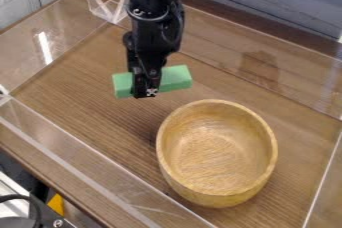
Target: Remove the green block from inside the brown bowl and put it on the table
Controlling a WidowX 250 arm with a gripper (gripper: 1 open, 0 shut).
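- Table, one: your tabletop [80, 97] fills most of the frame, brown, with wood grain running across its flat surface.
- Walls, low: clear plastic [314, 187] borders your table, catching pale streaks along the left and right edges.
- Backdrop: grey, plank-like surface [281, 2] at upper right; whitish, lined area at upper left.
- Robot arm, one: black, jointed and angular, reaching down to you from the top centre.
- Brown bowl, one: light-brown wood, round, thick-rimmed [167, 137], visibly grained, at lower right; you can see its bare inside.
- Green block, one: plain bright green [177, 78], flat, rectangular, smooth-looking, its right end slightly higher in the frame. You have it left of centre, outside the bowl, up and to the left of the rim; whether it touches the table, you cannot tell.
- Gripper, one: black [148, 84], its fingers pinching your block near the middle.
- Cable, dark: curved [19, 198], at your lower left corner.
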